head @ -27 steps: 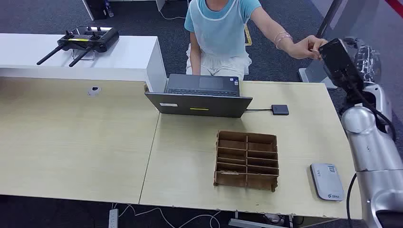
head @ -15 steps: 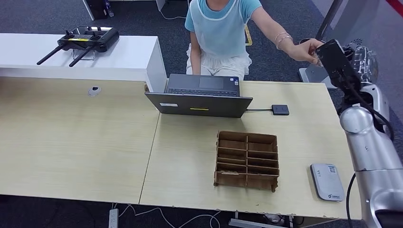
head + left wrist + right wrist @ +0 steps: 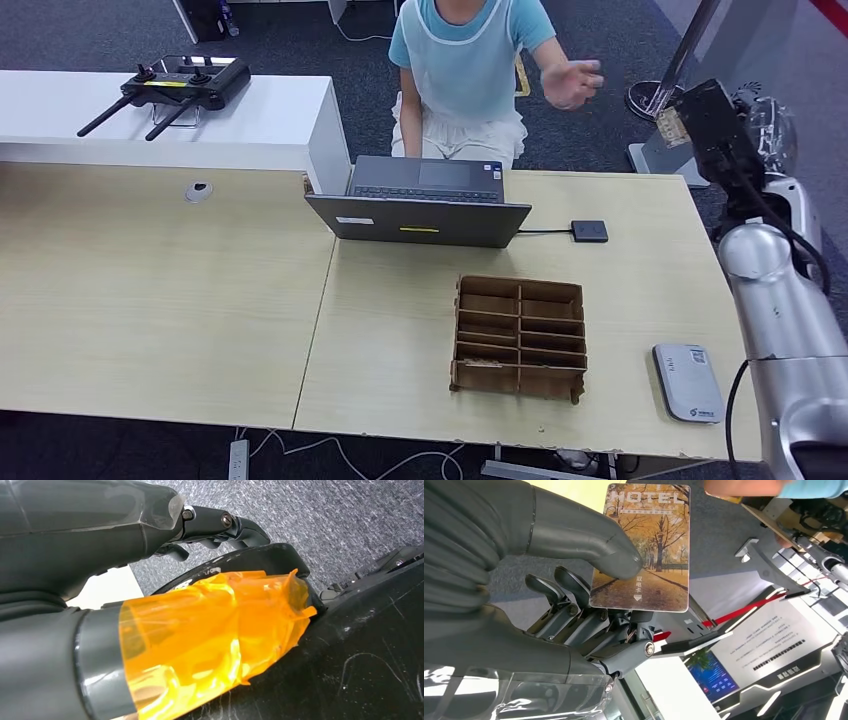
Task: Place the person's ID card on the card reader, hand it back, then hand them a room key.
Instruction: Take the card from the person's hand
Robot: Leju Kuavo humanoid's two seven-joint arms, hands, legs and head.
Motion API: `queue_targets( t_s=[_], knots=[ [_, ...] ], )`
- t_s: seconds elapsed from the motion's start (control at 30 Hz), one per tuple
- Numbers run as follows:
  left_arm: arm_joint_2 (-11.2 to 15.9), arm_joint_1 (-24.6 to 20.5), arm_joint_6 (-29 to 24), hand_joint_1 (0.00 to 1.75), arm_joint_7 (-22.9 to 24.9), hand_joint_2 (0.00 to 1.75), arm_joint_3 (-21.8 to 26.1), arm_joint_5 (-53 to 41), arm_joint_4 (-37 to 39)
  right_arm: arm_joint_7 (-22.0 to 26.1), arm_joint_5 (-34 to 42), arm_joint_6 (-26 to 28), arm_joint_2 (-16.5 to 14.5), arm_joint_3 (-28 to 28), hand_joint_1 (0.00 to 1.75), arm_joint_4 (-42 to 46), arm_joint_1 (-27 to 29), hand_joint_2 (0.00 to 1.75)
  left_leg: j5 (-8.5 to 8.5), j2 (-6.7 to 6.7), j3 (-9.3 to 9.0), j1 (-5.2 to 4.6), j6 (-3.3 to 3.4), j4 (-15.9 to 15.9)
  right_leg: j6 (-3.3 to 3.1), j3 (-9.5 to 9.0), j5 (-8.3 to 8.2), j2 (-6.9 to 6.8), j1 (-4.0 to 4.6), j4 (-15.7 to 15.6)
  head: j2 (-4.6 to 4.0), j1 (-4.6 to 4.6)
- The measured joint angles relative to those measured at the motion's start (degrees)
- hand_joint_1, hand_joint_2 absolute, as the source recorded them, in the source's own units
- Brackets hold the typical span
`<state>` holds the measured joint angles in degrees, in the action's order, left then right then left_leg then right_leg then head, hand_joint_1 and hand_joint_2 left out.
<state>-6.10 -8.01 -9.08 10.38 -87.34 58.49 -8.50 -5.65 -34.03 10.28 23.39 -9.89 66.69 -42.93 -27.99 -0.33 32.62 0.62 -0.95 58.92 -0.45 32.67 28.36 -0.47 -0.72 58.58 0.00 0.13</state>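
Wooden bench (image 3: 180,300) carries an open laptop (image 3: 420,205), a brown cardboard divider tray (image 3: 518,338), and a grey card reader (image 3: 687,382) near the right front corner, well apart from the tray. Person (image 3: 465,60) sits behind the laptop, their hand (image 3: 572,84) raised and empty. Right hand (image 3: 574,595) is lifted off the bench's far right, thumb pinching the hotel card (image 3: 642,547) against the fingers. Left hand (image 3: 150,525): can't tell its state.
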Motion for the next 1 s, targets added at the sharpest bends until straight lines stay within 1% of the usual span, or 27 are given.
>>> queue_targets(
  t_s=[0.27,0.4,0.5,0.57,0.63,0.73,0.87,0.93,1.0],
  knots=[
    [0.0,0.0,0.0,0.00,0.0,0.00,0.0,0.3,0.0,0.5,2.1,1.0,0.6,2.8,1.75,0.2,0.1,1.75,-0.01,0.04,-0.01,0.00,0.00,0.0,0.00,0.01,0.00,0.03,0.00,0.0,0.01,0.01],
    [0.0,0.0,-0.2,0.00,0.0,0.00,0.0,0.9,0.0,0.5,3.8,0.7,2.0,4.3,1.75,0.4,0.5,1.75,0.00,-0.05,0.00,0.00,0.01,0.0,0.00,0.01,0.00,-0.07,0.00,0.0,0.00,0.01],
    [0.0,0.1,-0.3,0.00,-0.2,0.00,0.0,1.8,0.0,1.1,7.7,-2.3,4.5,6.4,1.75,1.2,1.8,1.75,-0.01,-0.12,0.02,0.00,0.02,0.0,0.00,-0.01,0.00,-0.12,0.00,0.0,0.01,0.01],
    [0.0,0.1,-0.4,0.00,-0.4,0.00,0.0,2.4,0.0,2.1,11.2,-4.8,6.3,8.2,1.75,2.4,3.9,1.75,-0.03,-0.15,0.05,-0.01,0.04,0.0,0.01,-0.02,0.01,-0.14,-0.01,0.0,0.01,0.02],
    [0.0,0.2,-0.4,0.00,-0.5,0.00,0.0,2.7,0.0,2.6,12.7,-5.9,7.7,9.7,1.75,3.5,5.9,1.75,-0.04,-0.14,0.07,-0.03,0.06,0.0,0.01,-0.01,0.01,-0.15,-0.02,0.0,0.01,0.01],
    [0.0,0.2,-0.5,0.00,-0.5,0.00,0.0,2.9,0.0,2.7,13.0,-6.2,9.0,11.3,1.75,4.8,7.7,1.75,-0.06,-0.06,0.05,-0.03,0.08,0.0,0.01,0.01,0.01,-0.09,-0.03,0.0,0.01,0.00],
    [0.0,0.2,-0.5,0.00,-0.5,0.00,0.0,3.0,0.0,2.7,13.4,-6.7,9.8,12.2,1.75,5.8,8.8,1.75,-0.06,-0.03,0.01,-0.02,0.09,0.0,0.01,0.02,0.01,-0.06,-0.03,0.0,0.01,-0.01],
    [0.0,0.2,-0.5,0.00,-0.5,0.00,0.0,3.4,0.0,3.0,15.6,-8.1,10.5,12.9,1.75,6.6,10.1,1.75,-0.06,-0.08,0.00,0.00,0.09,0.0,0.00,0.01,0.01,-0.11,-0.02,0.0,0.01,0.00],
    [0.0,0.2,-0.6,0.00,-0.6,0.00,0.0,4.2,0.0,3.9,19.9,-10.8,11.6,14.1,1.75,8.1,12.7,1.75,-0.06,-0.19,0.02,0.00,0.09,0.0,0.01,0.00,0.02,-0.20,-0.01,0.0,0.01,0.01]
  ],
)
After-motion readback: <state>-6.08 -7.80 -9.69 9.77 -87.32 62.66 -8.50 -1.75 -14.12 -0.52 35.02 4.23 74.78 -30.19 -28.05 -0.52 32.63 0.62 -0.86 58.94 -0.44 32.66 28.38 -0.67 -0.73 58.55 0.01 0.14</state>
